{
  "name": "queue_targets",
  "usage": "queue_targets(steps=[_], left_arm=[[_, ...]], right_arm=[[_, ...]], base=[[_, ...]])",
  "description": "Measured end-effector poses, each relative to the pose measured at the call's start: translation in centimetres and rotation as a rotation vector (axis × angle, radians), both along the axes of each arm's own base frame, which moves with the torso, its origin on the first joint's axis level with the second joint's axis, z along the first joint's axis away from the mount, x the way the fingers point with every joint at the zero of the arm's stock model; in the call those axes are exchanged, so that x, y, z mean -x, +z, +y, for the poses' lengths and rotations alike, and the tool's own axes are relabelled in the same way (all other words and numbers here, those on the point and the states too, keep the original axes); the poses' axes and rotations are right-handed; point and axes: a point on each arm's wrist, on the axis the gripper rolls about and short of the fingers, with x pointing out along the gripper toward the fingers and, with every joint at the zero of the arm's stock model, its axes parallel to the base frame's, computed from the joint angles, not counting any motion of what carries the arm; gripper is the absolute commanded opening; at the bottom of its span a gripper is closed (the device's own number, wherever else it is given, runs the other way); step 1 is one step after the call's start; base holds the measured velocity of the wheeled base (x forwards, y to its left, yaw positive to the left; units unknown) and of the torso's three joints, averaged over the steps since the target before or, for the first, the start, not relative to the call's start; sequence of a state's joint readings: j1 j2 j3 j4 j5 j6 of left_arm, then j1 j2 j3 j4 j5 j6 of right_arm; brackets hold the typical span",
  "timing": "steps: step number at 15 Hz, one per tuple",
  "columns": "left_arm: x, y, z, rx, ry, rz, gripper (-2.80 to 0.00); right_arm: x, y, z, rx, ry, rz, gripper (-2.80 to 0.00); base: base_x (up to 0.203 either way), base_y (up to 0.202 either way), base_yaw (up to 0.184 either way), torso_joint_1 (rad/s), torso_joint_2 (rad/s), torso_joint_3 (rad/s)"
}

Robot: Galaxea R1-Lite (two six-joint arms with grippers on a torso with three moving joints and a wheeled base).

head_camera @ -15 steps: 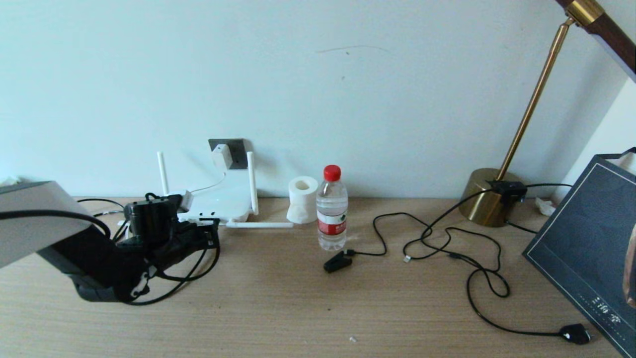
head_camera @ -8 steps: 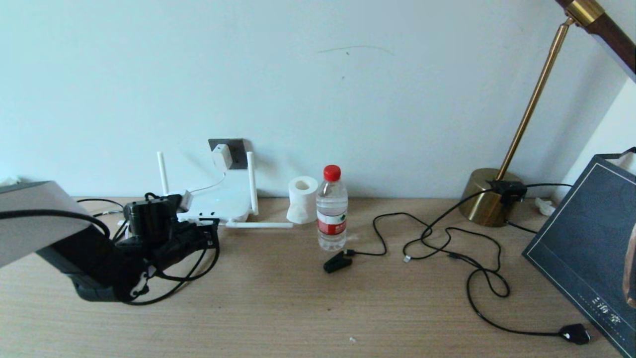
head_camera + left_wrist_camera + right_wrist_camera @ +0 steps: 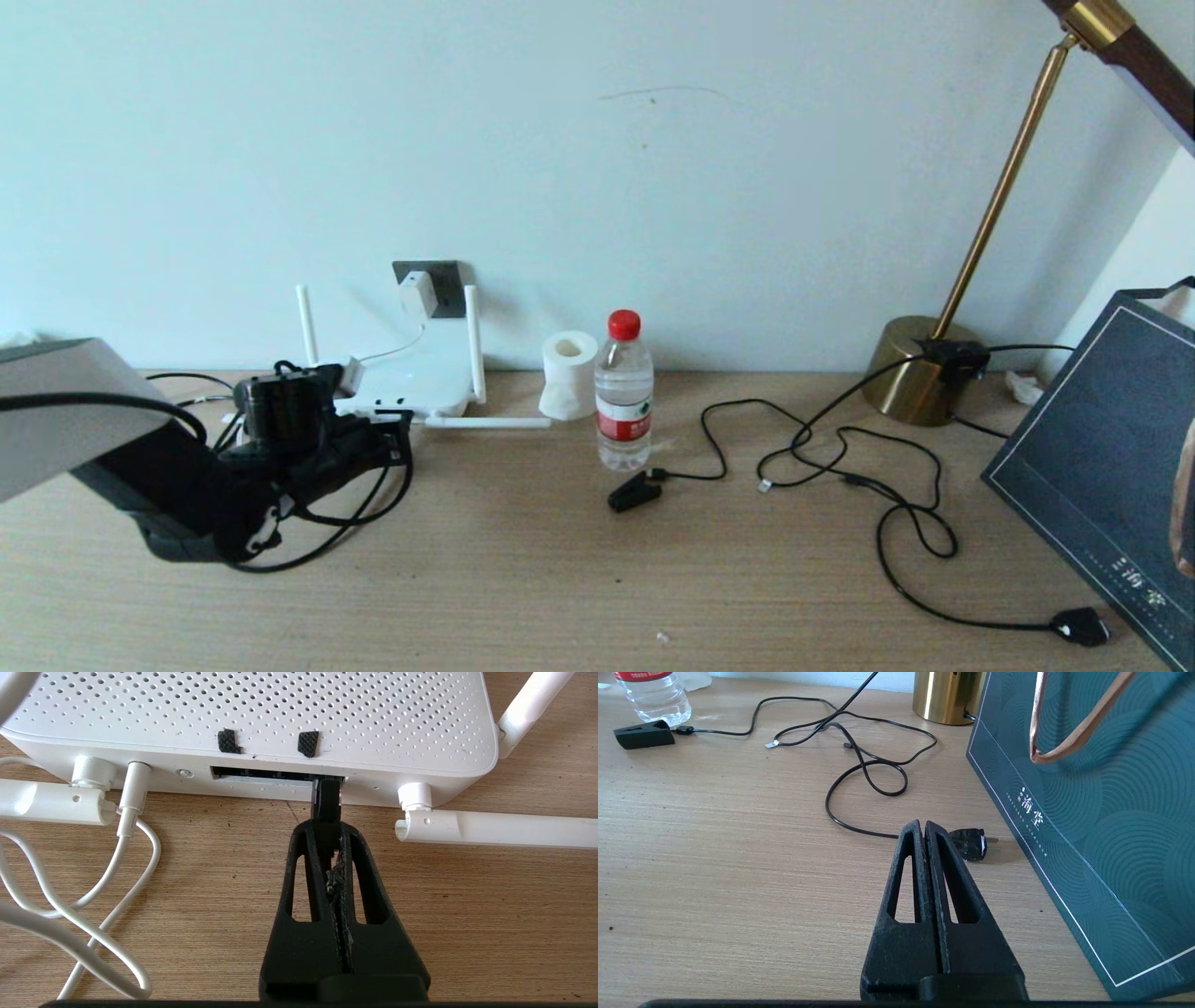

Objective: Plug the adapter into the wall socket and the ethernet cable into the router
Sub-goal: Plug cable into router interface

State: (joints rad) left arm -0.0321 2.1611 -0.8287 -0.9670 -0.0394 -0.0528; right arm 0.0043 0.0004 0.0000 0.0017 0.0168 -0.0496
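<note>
The white router (image 3: 420,378) lies by the wall, two antennas upright and two laid flat. The white adapter (image 3: 417,294) sits on the dark grey wall socket (image 3: 446,280) above it. My left gripper (image 3: 392,437) is right in front of the router. In the left wrist view this gripper (image 3: 327,828) is shut on the black boot of the ethernet cable (image 3: 327,805), whose tip is inside the port slot on the router's (image 3: 252,714) front edge. The cable's black loop (image 3: 373,509) hangs under the arm. My right gripper (image 3: 923,828) is shut and empty, low over the table at the right.
A water bottle (image 3: 624,392) and a tissue roll (image 3: 568,373) stand right of the router. A black clip plug (image 3: 633,492), black cords with a flat plug (image 3: 1081,625), a brass lamp base (image 3: 920,371) and a dark bag (image 3: 1102,467) fill the right side. A white cord (image 3: 117,858) loops beside the router.
</note>
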Motion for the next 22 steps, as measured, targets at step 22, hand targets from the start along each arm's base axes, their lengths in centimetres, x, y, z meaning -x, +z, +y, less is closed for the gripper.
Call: queue_targets(steps=[22], left_arm=[[-0.64,-0.04,-0.05,0.0,0.0,-0.001,-2.8]], right_arm=[[0.0,0.0,0.0,0.0,0.0,0.0,-2.8]], base=[[0.0,0.0,0.0,0.0,0.0,0.0]])
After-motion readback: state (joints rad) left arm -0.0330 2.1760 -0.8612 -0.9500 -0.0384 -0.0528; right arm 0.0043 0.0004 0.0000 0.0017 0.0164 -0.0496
